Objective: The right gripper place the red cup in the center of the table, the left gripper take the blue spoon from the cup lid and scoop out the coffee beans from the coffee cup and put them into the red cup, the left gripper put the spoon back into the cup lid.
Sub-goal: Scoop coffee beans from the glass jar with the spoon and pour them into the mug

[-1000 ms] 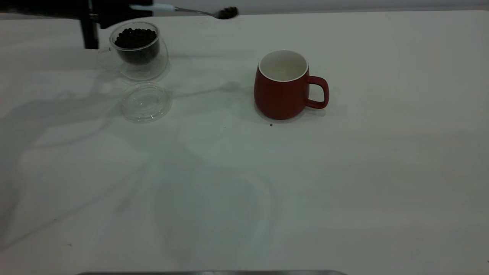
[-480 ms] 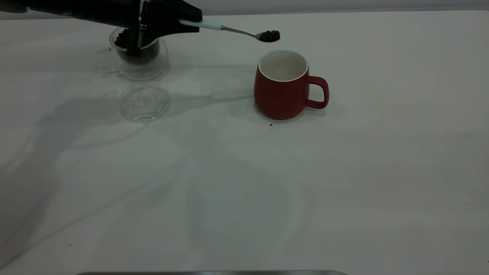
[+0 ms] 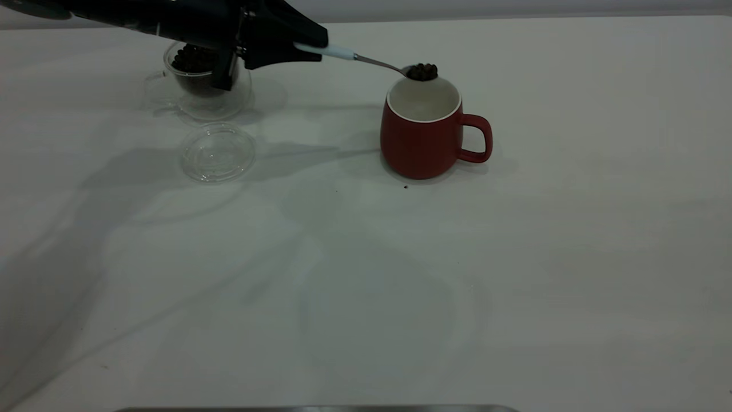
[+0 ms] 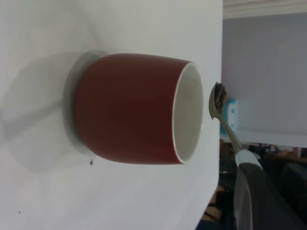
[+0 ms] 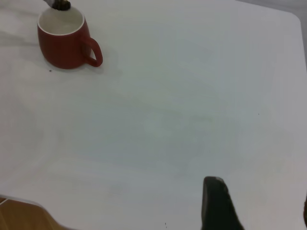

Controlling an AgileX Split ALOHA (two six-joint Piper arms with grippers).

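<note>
Above the far rim of the red cup point(image 3: 422, 134), which stands near the middle of the table point(image 3: 514, 274), the left gripper point(image 3: 297, 43) pinches the blue spoon point(image 3: 366, 60) by its handle and holds it roughly level, likely so the coffee beans point(image 3: 422, 71) stay heaped until tipped. The coffee cup point(image 3: 200, 80) and bare cup lid point(image 3: 218, 152) wait to the left. The right gripper point(image 5: 261, 203) sits well back, fingers spread.

matt red cup point(image 3: 422, 143), clear glass cup lid point(image 3: 218, 152)
</note>
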